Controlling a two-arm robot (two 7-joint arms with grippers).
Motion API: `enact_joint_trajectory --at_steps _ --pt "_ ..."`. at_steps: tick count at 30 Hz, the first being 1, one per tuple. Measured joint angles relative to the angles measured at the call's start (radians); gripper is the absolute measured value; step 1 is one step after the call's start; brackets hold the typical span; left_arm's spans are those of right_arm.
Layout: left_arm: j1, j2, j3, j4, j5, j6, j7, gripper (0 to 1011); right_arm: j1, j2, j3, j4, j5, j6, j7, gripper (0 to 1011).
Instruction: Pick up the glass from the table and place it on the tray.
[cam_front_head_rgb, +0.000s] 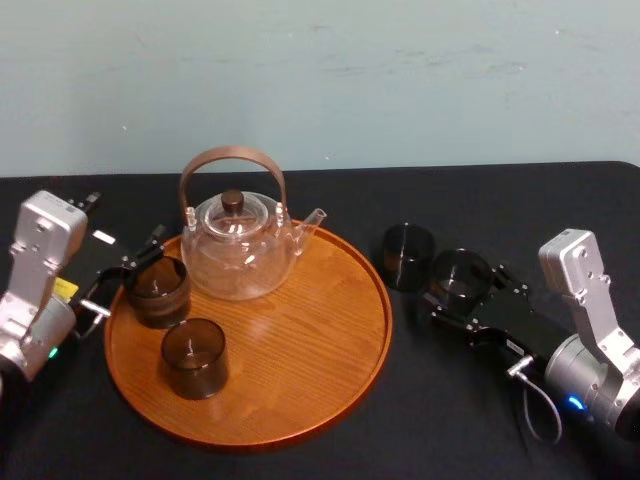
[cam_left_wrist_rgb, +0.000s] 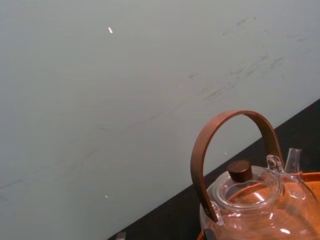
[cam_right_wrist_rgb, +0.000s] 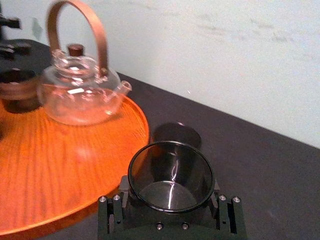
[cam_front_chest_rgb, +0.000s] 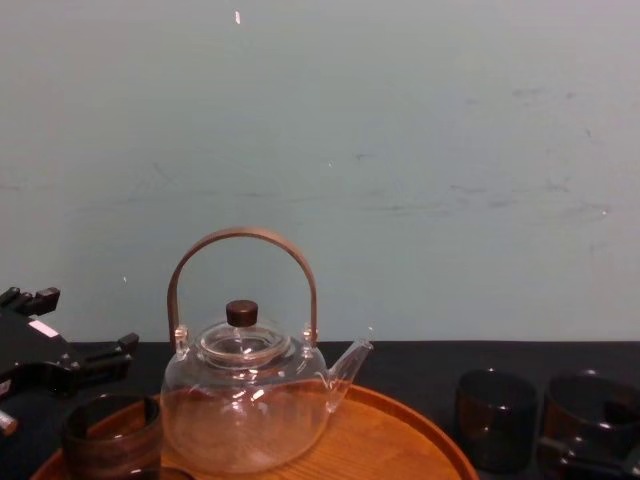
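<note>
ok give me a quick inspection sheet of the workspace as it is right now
surface: black table, no spills seen
job's things: tray left of centre; glass off the tray to its right, between the right gripper's fingers
clutter: teapot, rear glass and front glass on the tray; spare glass on the table by the tray's right rim
grippers: right gripper shut on the glass; left gripper open at the tray's left rim, by the rear glass
cables: grey loop at the right wrist
surroundings: pale scuffed wall
</note>
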Motion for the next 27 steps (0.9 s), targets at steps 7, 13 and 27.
enact_joint_trajectory --at_steps 7,13,27 --pt "0.000 0.000 0.000 0.000 0.000 0.000 0.000 1001 -0.039 0.012 -0.018 -0.092 -0.001 -0.001 0.009 906" --pt "0.000 0.000 0.000 0.000 0.000 0.000 0.000 1001 -0.048 0.013 -0.042 -0.119 -0.001 -0.002 0.022 906" --pt "0.000 0.000 0.000 0.000 0.000 0.000 0.000 1001 -0.024 0.000 -0.113 -0.116 -0.001 -0.004 0.055 907"
